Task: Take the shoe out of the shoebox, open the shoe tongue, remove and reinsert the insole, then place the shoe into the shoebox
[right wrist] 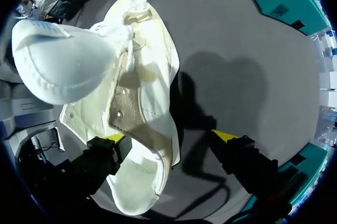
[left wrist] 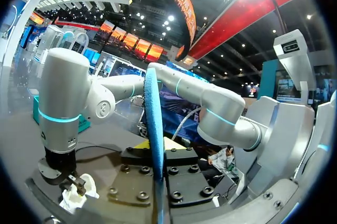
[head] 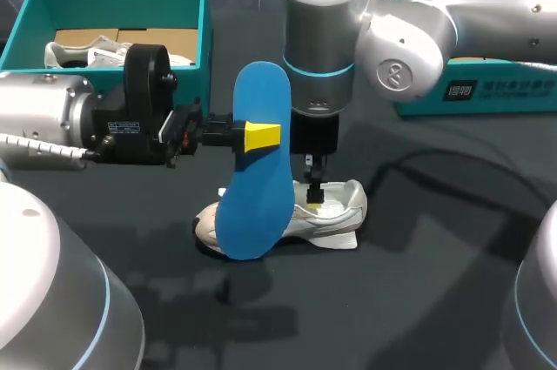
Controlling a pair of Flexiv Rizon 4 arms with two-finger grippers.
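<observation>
Three steps look done, and two are left. The shoe is out of the shoebox and stands upright on the dark table, in the middle of the head view. In the right wrist view the shoe shows a round white flap, most likely the tongue, folded out to one side. So the tongue looks open.

The blue insole is out of the shoe too. The left pincer is closed tight on it from both sides and holds it up on its edge, high above the shoe. The left wrist view shows the insole as a thin blue strip between the fingers of that pincer.

The right pincer is spread wide and grips nothing. One finger rests at the shoe's opening, and the other is out over the table.

Putting the insole back and putting the shoe in the box are not yet done.

The shoebox sits in the upper left of the head view. It holds another white shoe and some brown card. A second teal box sits in the upper right, mostly hidden by the right arm, so what is in it cannot be told.
</observation>
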